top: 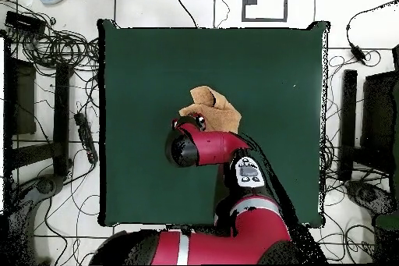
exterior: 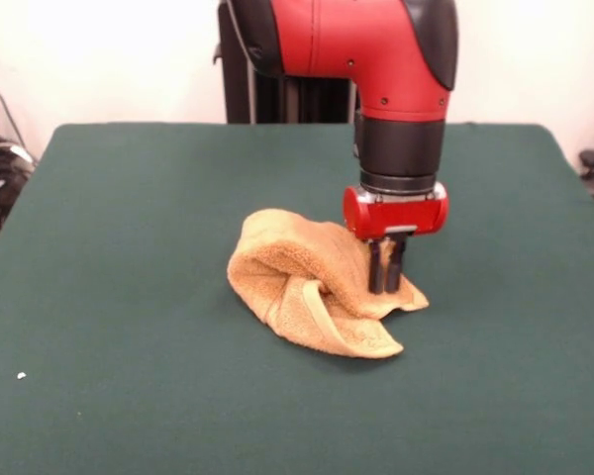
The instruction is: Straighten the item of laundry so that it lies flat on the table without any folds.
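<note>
The item of laundry (exterior: 307, 287), an orange-tan terry towel, lies crumpled in a folded heap near the middle of the green table (exterior: 129, 247). A ribbed band curls along its front fold. My gripper (exterior: 387, 287) comes straight down onto the heap's right side, its two black fingers (exterior: 377, 267) pressed close together with a ridge of towel pinched between them. In the overhead view the towel (top: 210, 103) shows partly beyond the arm's wrist (top: 187, 146), which hides the gripper and the towel's near part on the table (top: 140, 68).
A small white speck (exterior: 21, 375) lies on the cloth at the front left. Cables and equipment (top: 54, 52) crowd the floor beside the table's sides.
</note>
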Action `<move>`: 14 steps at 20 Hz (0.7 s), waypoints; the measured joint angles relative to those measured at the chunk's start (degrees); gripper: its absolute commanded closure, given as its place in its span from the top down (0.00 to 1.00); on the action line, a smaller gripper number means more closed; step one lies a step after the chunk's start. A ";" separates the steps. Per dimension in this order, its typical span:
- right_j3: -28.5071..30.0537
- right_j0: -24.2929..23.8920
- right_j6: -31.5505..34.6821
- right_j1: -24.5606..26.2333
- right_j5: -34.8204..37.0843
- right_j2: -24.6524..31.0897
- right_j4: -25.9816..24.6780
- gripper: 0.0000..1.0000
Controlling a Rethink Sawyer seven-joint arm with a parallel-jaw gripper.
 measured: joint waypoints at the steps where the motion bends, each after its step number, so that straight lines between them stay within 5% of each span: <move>1: 0.16 0.01 0.00 -0.01 0.00 -0.02 0.10 0.00; 14: 3.18 0.55 0.00 -1.70 0.01 -0.36 1.50 0.00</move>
